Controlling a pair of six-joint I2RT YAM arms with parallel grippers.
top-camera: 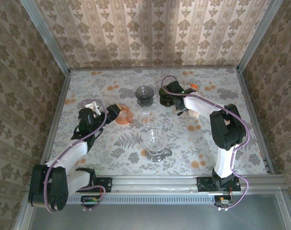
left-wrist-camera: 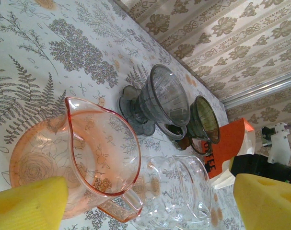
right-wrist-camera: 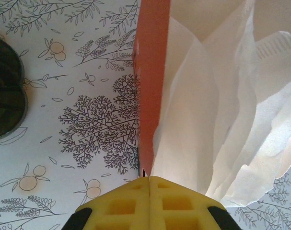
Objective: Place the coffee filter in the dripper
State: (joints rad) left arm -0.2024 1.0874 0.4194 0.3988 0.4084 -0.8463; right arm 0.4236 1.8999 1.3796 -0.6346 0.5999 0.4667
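White coffee filters (right-wrist-camera: 217, 110) fan out of an orange packet (right-wrist-camera: 152, 72) that stands at the back right of the table. My right gripper (right-wrist-camera: 146, 179) is shut, its yellow pads pressed together where the packet's orange edge and the lowest filter paper meet them. From above, that gripper (top-camera: 184, 108) sits beside the white paper (top-camera: 193, 114). A pink glass pitcher (left-wrist-camera: 97, 148) lies just ahead of my left gripper (left-wrist-camera: 150, 203), which is open and holds nothing. A clear glass pitcher (left-wrist-camera: 183, 191) lies next to the pink one.
A grey dripper (top-camera: 145, 94) and a dark green one (top-camera: 165, 94) stand at the back centre. A clear glass dripper (top-camera: 155, 143) stands nearer the front. Patterned walls close in the floral tabletop (top-camera: 222, 143), which is bare at the right front.
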